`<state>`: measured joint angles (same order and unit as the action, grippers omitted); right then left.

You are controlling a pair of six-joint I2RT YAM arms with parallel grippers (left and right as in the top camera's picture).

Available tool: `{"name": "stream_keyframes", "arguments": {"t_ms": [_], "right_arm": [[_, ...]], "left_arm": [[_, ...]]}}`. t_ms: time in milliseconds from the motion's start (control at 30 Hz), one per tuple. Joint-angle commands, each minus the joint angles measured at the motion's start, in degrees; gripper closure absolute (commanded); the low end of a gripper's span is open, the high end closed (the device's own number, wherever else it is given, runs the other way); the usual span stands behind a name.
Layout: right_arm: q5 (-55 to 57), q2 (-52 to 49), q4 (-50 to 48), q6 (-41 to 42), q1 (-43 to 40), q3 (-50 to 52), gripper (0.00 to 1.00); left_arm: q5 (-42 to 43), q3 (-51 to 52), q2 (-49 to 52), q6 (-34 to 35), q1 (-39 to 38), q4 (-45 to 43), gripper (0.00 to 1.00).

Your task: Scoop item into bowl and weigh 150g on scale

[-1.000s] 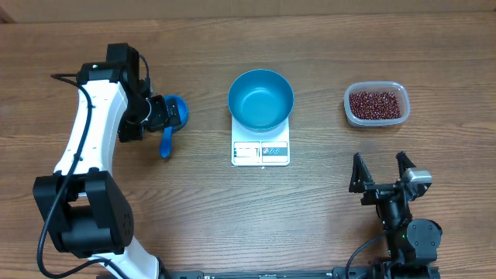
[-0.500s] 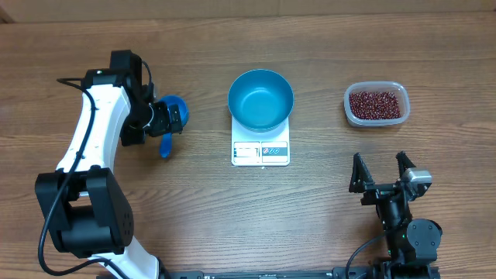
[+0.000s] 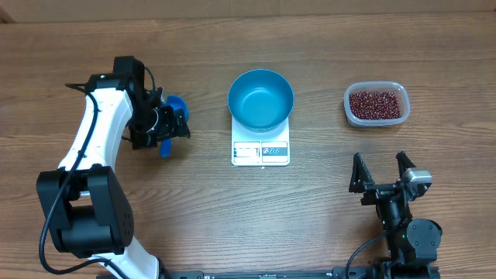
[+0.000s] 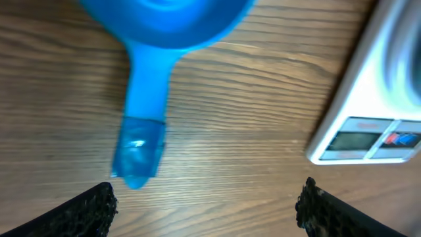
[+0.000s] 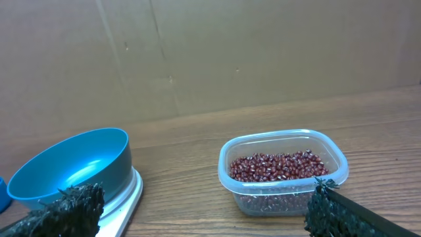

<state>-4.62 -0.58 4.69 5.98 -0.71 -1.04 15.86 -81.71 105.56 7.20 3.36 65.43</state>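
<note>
Over the scoop's handle [image 4: 139, 155] the left claw [image 3: 172, 128] hangs with jaws spread wide, holding nothing. Pickup looks like the current step; next it should lower and pinch the handle. Beans [image 3: 376, 104] sit in the tub [image 3: 349, 111]; the bowl [image 3: 260, 99], on the scale [image 3: 260, 152], is empty. The right claw [image 3: 380, 170] rests spread.

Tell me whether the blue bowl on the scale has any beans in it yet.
Empty. The bowl on the scale shows only bare blue inside; all the beans sit in the clear tub.
</note>
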Motion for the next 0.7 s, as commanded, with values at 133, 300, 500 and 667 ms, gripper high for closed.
{"name": "stream_keyframes", "arguments": {"t_ms": [133,300,500,667], "right_arm": [[0.1,0.5,-0.3,0.2,0.1,0.6,0.00],[0.1,0.5,-0.3,0.2,0.1,0.6,0.00],[0.1,0.5,-0.3,0.2,0.1,0.6,0.00],[0.1,0.5,-0.3,0.2,0.1,0.6,0.00]], "left_arm": [[3.1,0.3,0.2,-3.8,-0.4,-1.3,0.00],[2.9,0.3,0.2,-3.8,-0.4,-3.9,0.00],[2.7,0.3,0.2,-3.4,-0.4,-4.7,0.00],[-0.2,0.3,0.2,-3.4,-0.4,-4.7,0.00]]}}
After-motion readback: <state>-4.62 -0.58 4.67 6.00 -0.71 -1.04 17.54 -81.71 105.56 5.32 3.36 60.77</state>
